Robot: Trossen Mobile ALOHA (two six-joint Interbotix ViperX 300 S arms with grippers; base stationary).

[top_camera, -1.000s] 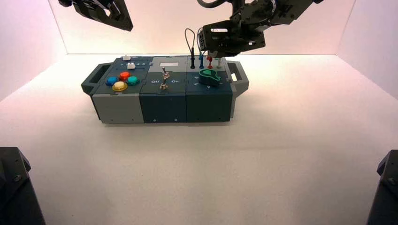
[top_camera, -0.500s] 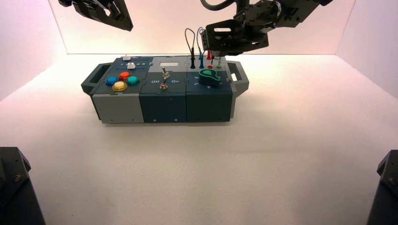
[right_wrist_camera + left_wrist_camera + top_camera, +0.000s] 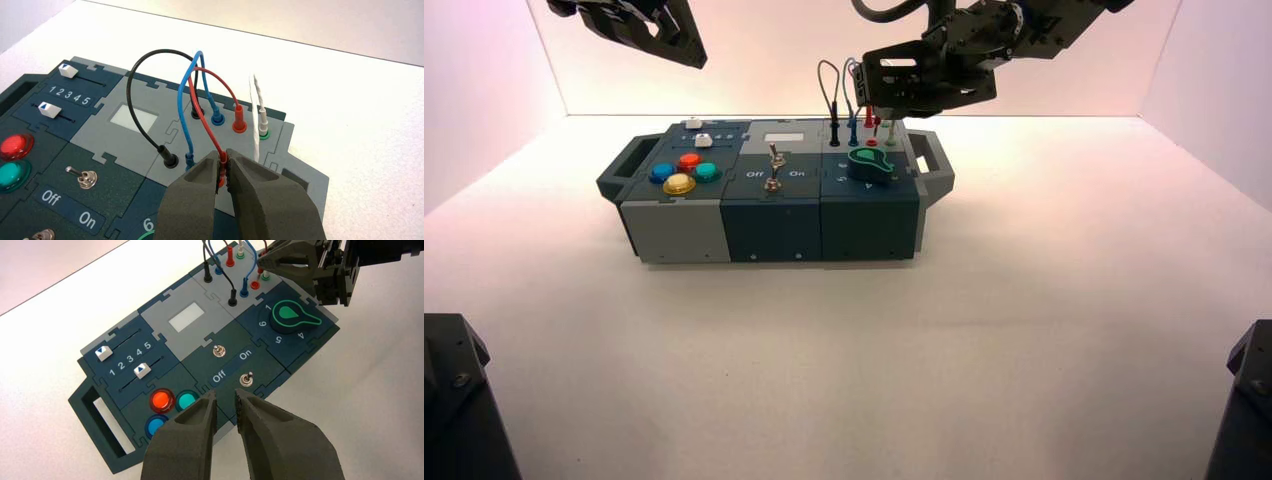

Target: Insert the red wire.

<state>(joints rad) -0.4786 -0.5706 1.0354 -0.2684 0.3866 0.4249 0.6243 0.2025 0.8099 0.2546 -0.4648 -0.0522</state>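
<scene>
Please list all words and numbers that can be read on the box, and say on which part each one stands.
"1 2 3 4 5": on the dark blue slider panel, between the two white sliders.
"Off" and "On": on the dark toggle switch panel, between the two small metal toggles.
"1", "6", "5", "4": around the green teardrop knob; the other dial numbers are hidden.
The pale rectangular window is blank.
No brand name is visible.

Both arms are built of black, angular bracket-like links. Cut-out openings are seen in the plates of the left gripper. A grey cable is looped above the right arm, and a silver-blue round joint is seen on it behind the right gripper. The fingers are seen as thick, dark grey matt wedges narrowing to blunt tips. Black bases are seen at both lower corners.
</scene>
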